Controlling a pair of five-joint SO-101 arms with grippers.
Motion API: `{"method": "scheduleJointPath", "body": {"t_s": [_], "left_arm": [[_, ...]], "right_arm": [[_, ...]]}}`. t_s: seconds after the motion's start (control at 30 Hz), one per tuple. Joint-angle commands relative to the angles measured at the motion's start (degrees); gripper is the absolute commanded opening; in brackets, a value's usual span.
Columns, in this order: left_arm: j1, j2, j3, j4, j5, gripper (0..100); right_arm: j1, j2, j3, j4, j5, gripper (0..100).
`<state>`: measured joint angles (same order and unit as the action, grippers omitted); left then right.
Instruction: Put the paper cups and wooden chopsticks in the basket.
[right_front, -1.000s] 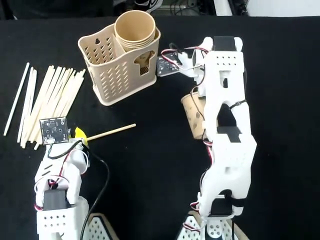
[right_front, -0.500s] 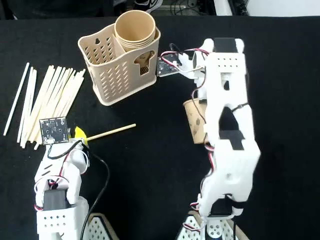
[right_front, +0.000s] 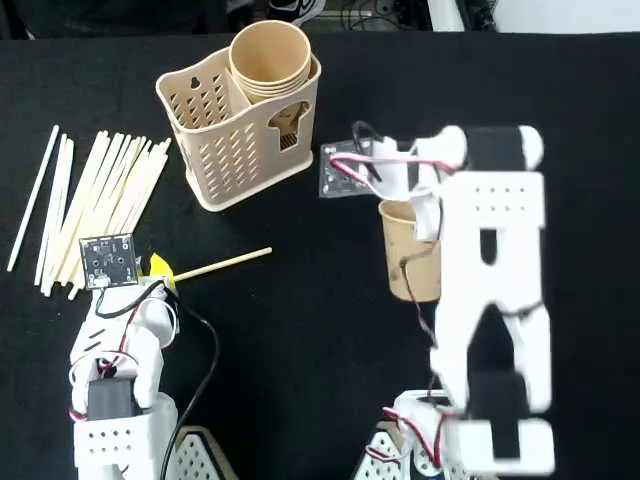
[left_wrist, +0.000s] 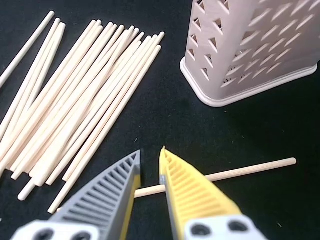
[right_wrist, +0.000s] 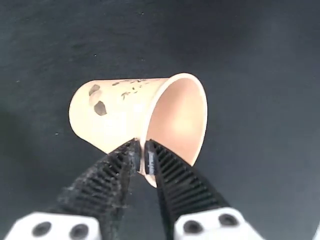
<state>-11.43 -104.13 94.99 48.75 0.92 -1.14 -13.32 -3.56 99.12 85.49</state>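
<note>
A paper cup (right_wrist: 125, 112) hangs in the air with my right gripper (right_wrist: 141, 150) shut on its rim, one finger inside the mouth. From above, that cup (right_front: 412, 262) is under the right arm, to the right of the beige basket (right_front: 235, 150). Stacked cups (right_front: 270, 50) stand in the basket's right compartment. A pile of wooden chopsticks (right_front: 100, 205) lies at the left. One single chopstick (left_wrist: 235, 171) lies on the cloth beneath my left gripper (left_wrist: 150, 151), whose fingers are nearly together and hold nothing.
The table is covered with black cloth (right_front: 300, 330). The basket (left_wrist: 250, 50) stands just beyond the single chopstick (right_front: 220, 264). The basket's left compartment (right_front: 195, 95) has nothing in it.
The right arm has swung to the right and drawn back toward its base, taking the cup with it and turning it a little. The left arm has stayed still.
</note>
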Motion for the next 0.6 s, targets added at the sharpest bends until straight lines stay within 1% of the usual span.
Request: {"method": "scheduleJointPath", "body": {"t_s": [0.0, 0.13, 0.23, 0.43, 0.5, 0.57], "left_arm": [[0.04, -0.26, -0.31, -0.97, -0.62, 8], [0.04, -0.26, -0.31, -0.97, -0.62, 8], [0.04, -0.26, -0.31, -0.97, -0.62, 8], [0.04, -0.26, -0.31, -0.79, -0.62, 8], [0.04, -0.26, -0.31, -0.79, -0.62, 8], [0.04, -0.26, -0.31, -0.79, -0.62, 8]], "right_arm": [[-0.7, -8.22, 0.04, 0.09, -4.66, 1.3], [-3.87, -13.93, 0.31, -3.69, -11.43, 1.3], [-6.51, -17.45, 0.04, -8.97, -17.58, 1.3], [-9.85, -24.13, 0.66, -26.81, -30.33, 1.2], [-11.96, -24.92, 1.27, -32.44, -32.18, 1.2], [-13.98, -24.84, 3.12, -38.68, -32.18, 1.2]]}}
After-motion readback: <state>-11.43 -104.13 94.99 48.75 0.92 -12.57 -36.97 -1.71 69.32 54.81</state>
